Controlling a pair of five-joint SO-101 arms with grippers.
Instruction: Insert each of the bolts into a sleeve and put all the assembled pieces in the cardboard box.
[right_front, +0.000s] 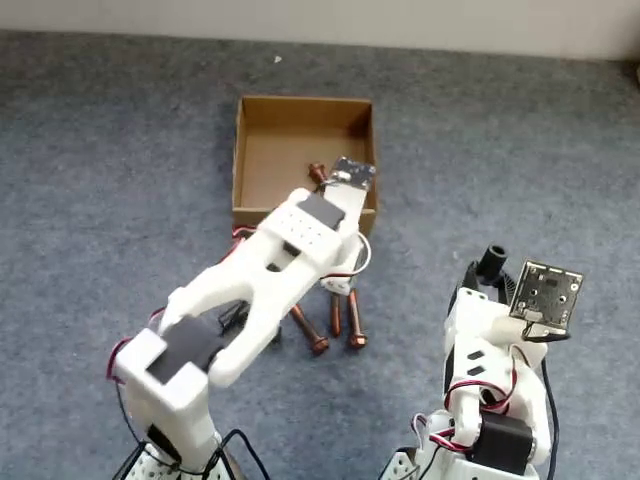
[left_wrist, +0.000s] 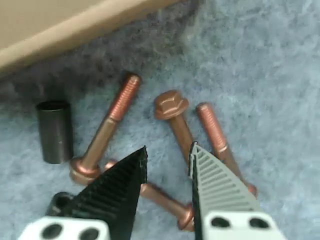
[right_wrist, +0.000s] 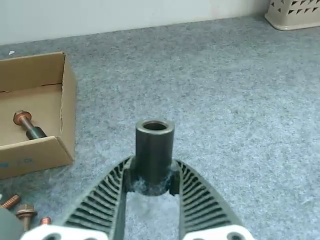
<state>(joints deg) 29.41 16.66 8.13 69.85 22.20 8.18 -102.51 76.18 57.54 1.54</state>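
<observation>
Box (right_front: 238, 160): open, at the far centre of the carpet (right_front: 120, 150). I see one assembled piece (right_wrist: 29, 126) lying inside, toward its near right.

Left gripper (left_wrist: 168, 150): spread, hanging over the bolts (right_front: 336, 320) that lie just near of the box. Its jaws straddle the shaft of the hex-head bolt (left_wrist: 179, 127).

Right gripper (right_wrist: 153, 172): at the near right, well apart from the box, pinching a sleeve (right_wrist: 155, 142) low on its body, the open end facing away from the jaws.

Loose sleeve (left_wrist: 55, 131): on its side, just beside the bolts.

Hazards, as I judge them:
- The bolts lie close together, some crossing. Closing here may trap a neighbour (left_wrist: 212, 132) or take the shaft askew, and a skewed bolt would jam at the bore.
- The low pinch may let the held sleeve tip under insertion force.
- The loose sleeve may roll if nudged.
</observation>
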